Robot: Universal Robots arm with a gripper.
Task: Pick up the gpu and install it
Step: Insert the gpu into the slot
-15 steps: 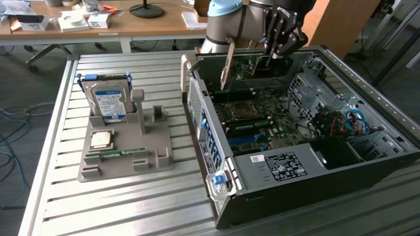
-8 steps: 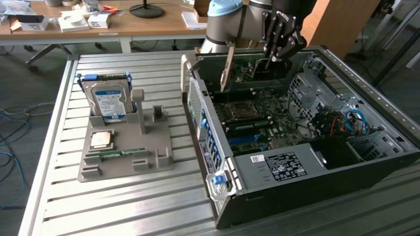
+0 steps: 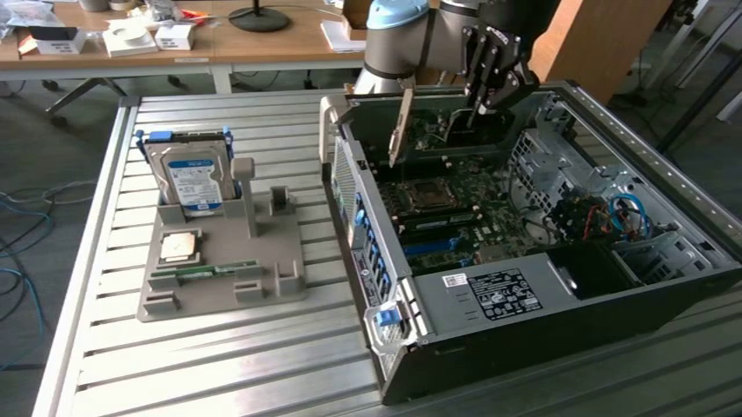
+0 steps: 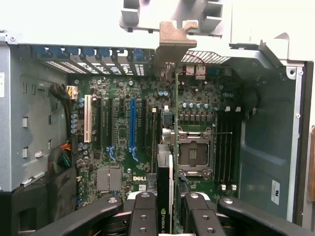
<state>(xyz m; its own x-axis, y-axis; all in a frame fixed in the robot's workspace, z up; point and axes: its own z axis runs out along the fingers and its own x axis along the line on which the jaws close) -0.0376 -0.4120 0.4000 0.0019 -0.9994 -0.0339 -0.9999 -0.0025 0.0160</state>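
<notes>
Fingers (image 4: 147,214) tight around gpu (image 4: 165,187), upright over motherboard (image 4: 118,128) inside open computer case (image 3: 499,295)

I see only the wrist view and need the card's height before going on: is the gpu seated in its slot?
Observer: It looks unseated: the gripper holds the gpu above the board, inside the open case.
Operator: What is outside the case?
Observer: A hard drive stands upright in a grey holder.
Operator: Anything else there?
Observer: A CPU and a RAM stick lie flat in it.
</notes>
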